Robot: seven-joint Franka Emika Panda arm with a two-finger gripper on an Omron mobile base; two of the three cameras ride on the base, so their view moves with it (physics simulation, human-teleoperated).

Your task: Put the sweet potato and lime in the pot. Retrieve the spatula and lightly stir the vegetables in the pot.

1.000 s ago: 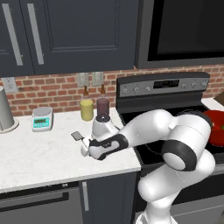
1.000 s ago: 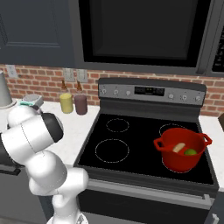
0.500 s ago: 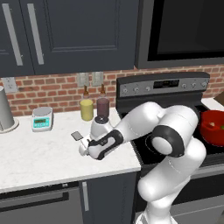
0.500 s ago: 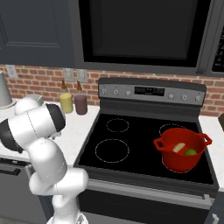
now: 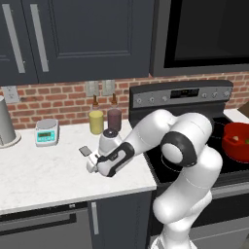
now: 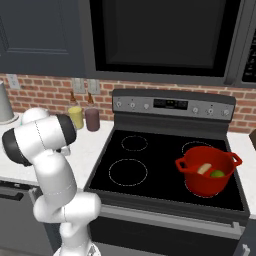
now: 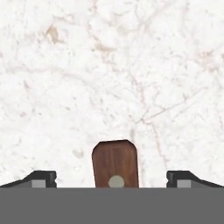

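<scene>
Nearest, the jaws (image 7: 112, 181) stand wide open and empty, straddling the dark reddish-brown wooden handle end of the spatula (image 7: 115, 162), which lies flat on the white marble worktop (image 7: 109, 70). I'd say the step is the pickup: settle lower, keep the handle centred, then close. The grey blade (image 5: 85, 151) barely peeks past the hand. Far off, the round red pot (image 6: 208, 170) holds the tan sweet potato (image 6: 204, 168) and green lime (image 6: 217, 174).
</scene>
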